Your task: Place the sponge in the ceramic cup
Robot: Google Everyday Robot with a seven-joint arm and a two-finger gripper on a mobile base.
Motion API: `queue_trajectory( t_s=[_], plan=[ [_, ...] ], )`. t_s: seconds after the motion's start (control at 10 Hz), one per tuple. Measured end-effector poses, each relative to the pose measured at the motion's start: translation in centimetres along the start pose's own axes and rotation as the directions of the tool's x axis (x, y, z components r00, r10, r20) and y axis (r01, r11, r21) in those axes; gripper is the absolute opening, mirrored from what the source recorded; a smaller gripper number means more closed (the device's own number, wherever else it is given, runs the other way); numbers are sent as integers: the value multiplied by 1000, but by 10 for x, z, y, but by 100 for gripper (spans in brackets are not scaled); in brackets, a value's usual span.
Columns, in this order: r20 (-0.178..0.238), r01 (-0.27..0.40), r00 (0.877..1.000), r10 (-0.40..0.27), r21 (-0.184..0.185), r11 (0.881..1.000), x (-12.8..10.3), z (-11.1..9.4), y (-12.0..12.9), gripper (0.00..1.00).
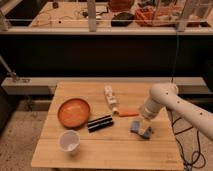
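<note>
Wooden table (120,152), one white arm (167,97) reaching in from the right side of the view. The gripper (143,125) hangs low over the right half of the table, pointing down, its fingers spread wide, pinching nothing that I can make out. The sponge (135,128) lies flat on the wood directly beneath it, blue showing on both sides of the gripper. I cannot tell if the tips touch the sponge.

The ceramic cup (69,140) stands upright near the front left corner, mouth up, well apart from the sponge. So the sponge is not in the cup.

Between the two: an orange dish (74,112) just behind the cup and a pair of black bars (100,123) near the middle. A small orange piece (128,113) lies just behind the sponge, and a white bottle-shaped thing (110,97) lies farther back.

Step in hand, as I judge it: taking hold of the sponge. To do it well:
- centre the fingers so that the pad sits squarely between them, not caught by one corner
- go down close to the wood before closing, since the pad is low and soft
- close gently but fully — foam gives, and a light pinch may slip
- keep clear of the orange piece behind
- lift straight up before any sideways travel
</note>
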Motion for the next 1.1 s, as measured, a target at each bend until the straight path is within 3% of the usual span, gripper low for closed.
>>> queue_trajectory(
  t_s=[0.4,0.5,0.8,1.1],
  plan=[
    [5,-2,1000,2,-9,1000,1,11,1,80],
    [3,-5,1000,5,-9,1000,3,13,0,75],
    [4,-13,1000,13,-2,1000,11,17,-1,58],
    [5,-4,1000,4,3,1000,7,19,-2,28]
  ],
)
